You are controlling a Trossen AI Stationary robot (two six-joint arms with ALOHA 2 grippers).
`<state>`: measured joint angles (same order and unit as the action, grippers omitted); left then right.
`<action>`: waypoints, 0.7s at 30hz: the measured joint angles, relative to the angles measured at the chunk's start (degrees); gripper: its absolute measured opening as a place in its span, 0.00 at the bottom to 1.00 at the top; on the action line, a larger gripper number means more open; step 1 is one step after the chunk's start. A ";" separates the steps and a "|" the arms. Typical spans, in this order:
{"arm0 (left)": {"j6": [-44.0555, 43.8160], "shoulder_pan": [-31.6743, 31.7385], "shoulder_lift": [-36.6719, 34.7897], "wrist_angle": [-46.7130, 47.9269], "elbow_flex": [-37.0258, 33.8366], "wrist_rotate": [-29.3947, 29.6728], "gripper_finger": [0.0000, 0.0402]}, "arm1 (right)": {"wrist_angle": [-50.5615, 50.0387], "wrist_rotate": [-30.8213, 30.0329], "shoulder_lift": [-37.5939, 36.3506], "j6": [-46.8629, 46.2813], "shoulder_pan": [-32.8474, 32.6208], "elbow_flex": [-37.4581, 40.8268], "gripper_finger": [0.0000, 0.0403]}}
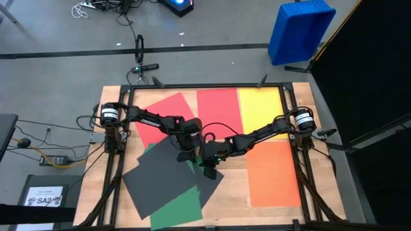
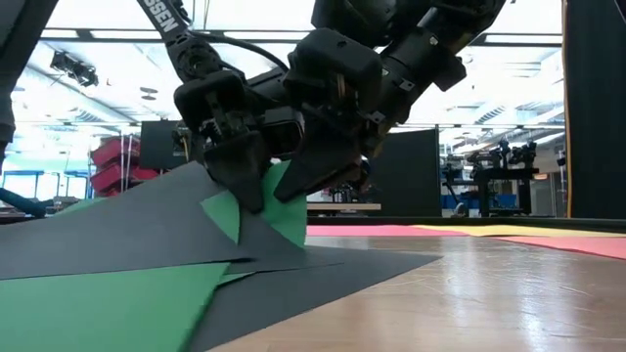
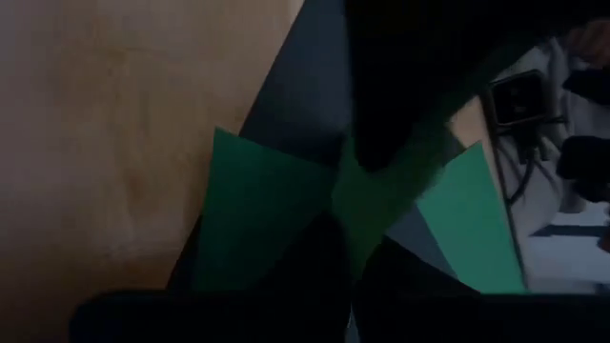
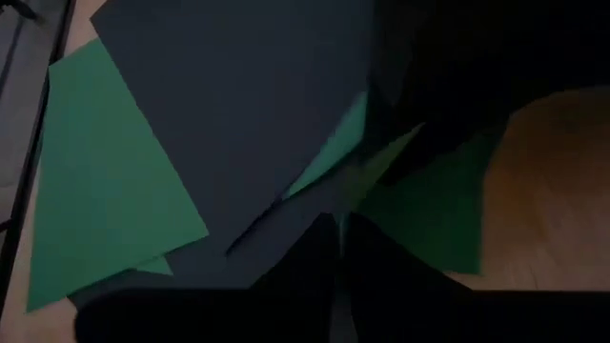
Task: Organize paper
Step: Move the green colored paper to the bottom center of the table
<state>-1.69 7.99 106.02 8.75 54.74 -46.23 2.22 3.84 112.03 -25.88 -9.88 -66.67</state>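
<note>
High view: matte paper (image 1: 270,114) sheets, red, yellow, orange, dark grey and green, fan over the tabletop (image 1: 234,192). My left hand (image 1: 184,154) pinches a green corner at centre. My right hand (image 1: 209,168), clenched, sits at its four o'clock.

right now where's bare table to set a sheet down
Bare wood shows between the red sheet and the orange sheet, and at the near edge right of the green sheet. A strip runs along the left rail beside the dark grey sheets. The middle is crowded: both claws, left claw and right claw, sit on overlapping paper.
</note>
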 joint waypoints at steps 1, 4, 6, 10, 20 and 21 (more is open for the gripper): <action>0.04 0.00 0.00 0.00 0.00 -0.88 0.02 | -0.53 -0.59 -0.13 -0.03 0.01 0.00 0.00; 0.02 0.02 0.00 -0.07 0.01 -4.55 0.01 | -2.76 -2.08 -0.92 -0.15 0.40 0.04 0.00; 0.00 0.11 0.00 -0.07 0.02 -5.52 0.01 | -3.32 -2.12 -1.58 -0.14 0.76 0.04 0.00; 0.00 0.34 0.00 -0.12 0.02 -5.70 0.01 | -3.37 -2.18 -1.87 0.03 0.97 0.04 0.00; 0.68 2.87 0.00 -0.24 0.02 -4.86 0.00 | -3.32 -2.67 -2.10 0.05 1.02 0.04 0.00; 1.37 3.27 -0.04 -0.15 0.02 -4.84 0.00 | -3.28 -2.86 -2.10 0.05 1.04 0.04 0.00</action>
<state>-0.32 11.26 105.98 8.61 54.76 -51.07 -1.06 0.98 109.93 -25.82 -8.84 -66.63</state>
